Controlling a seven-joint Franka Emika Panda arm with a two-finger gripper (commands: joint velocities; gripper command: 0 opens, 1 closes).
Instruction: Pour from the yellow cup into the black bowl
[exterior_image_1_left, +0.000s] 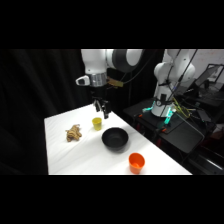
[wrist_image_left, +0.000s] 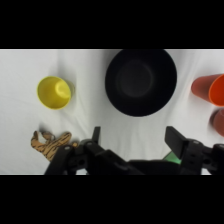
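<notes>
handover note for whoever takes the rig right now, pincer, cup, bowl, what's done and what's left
Pincer: open, empty, above the table near the yellow cup.
Yellow cup: upright on the table, not gripped.
Black bowl: beside it, apart; looks empty in the wrist view.
Also there: orange cup, tiger toy.
Done: nothing.
Left: grasp the cup, carry it over the bowl, pour.

You will find no readable text, label, brand, number or sign in either view. The yellow cup (exterior_image_1_left: 97, 122), the black bowl (exterior_image_1_left: 115, 139) and the orange cup (exterior_image_1_left: 136, 162) all show plain surfaces, and the table (exterior_image_1_left: 75, 155) carries no markings.
</notes>
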